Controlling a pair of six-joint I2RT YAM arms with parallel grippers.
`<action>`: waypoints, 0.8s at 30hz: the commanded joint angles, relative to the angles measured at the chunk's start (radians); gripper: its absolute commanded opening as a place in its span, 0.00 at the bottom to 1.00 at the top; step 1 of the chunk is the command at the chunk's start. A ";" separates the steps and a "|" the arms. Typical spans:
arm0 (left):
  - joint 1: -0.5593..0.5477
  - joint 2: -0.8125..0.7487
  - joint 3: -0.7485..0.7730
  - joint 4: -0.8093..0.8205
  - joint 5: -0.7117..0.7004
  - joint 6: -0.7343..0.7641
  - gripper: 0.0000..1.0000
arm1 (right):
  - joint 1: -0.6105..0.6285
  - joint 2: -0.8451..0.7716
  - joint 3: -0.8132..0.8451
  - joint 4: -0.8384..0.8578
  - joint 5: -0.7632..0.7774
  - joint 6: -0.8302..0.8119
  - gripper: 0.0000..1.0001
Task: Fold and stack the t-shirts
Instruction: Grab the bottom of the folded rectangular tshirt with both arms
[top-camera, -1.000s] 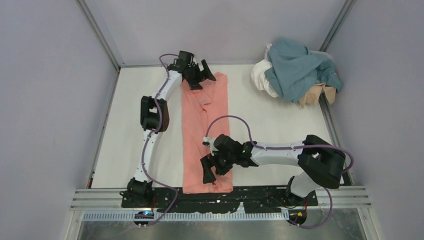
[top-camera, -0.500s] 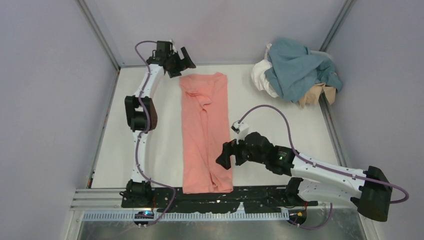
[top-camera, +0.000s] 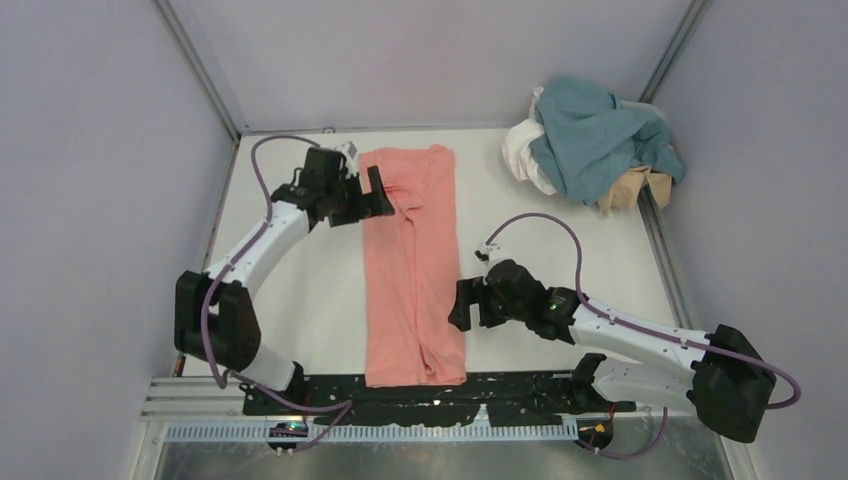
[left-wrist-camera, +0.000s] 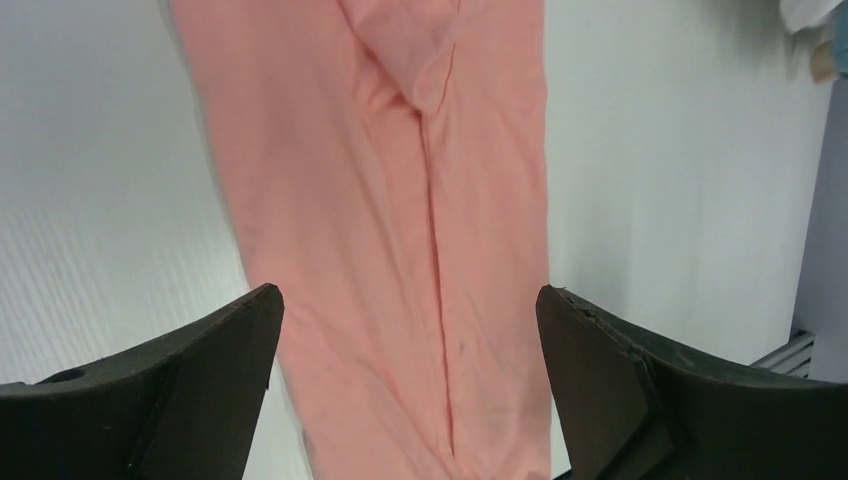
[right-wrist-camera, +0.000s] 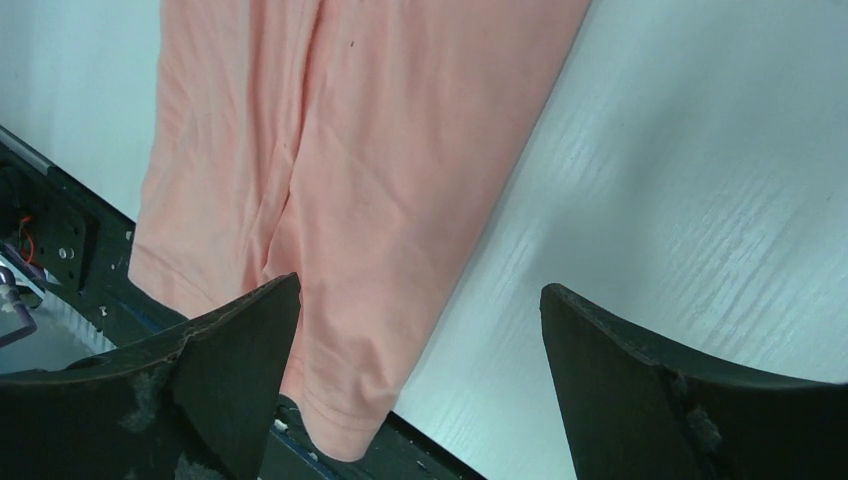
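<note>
The salmon-pink t-shirt (top-camera: 412, 265) lies in a long strip mid-frame. The left gripper (top-camera: 377, 193) gapes empty at its upper-left edge, the right gripper (top-camera: 460, 305) (likewise wide, holding nothing) lower right.

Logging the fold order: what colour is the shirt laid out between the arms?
The shirt is salmon-pink, clearest in the top external view.

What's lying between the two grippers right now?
The pink shirt, folded into a long strip, lies between the left gripper and the right gripper; the top view shows it.
</note>
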 joint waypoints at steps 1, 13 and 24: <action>-0.038 -0.175 -0.269 0.098 -0.063 -0.050 1.00 | -0.011 0.050 0.028 0.041 -0.116 -0.012 0.95; -0.340 -0.767 -0.844 -0.075 -0.138 -0.307 0.96 | 0.061 -0.025 -0.003 -0.164 -0.296 0.006 1.00; -0.515 -1.086 -1.024 -0.258 -0.023 -0.477 0.71 | 0.193 0.112 -0.035 -0.003 -0.306 0.098 0.76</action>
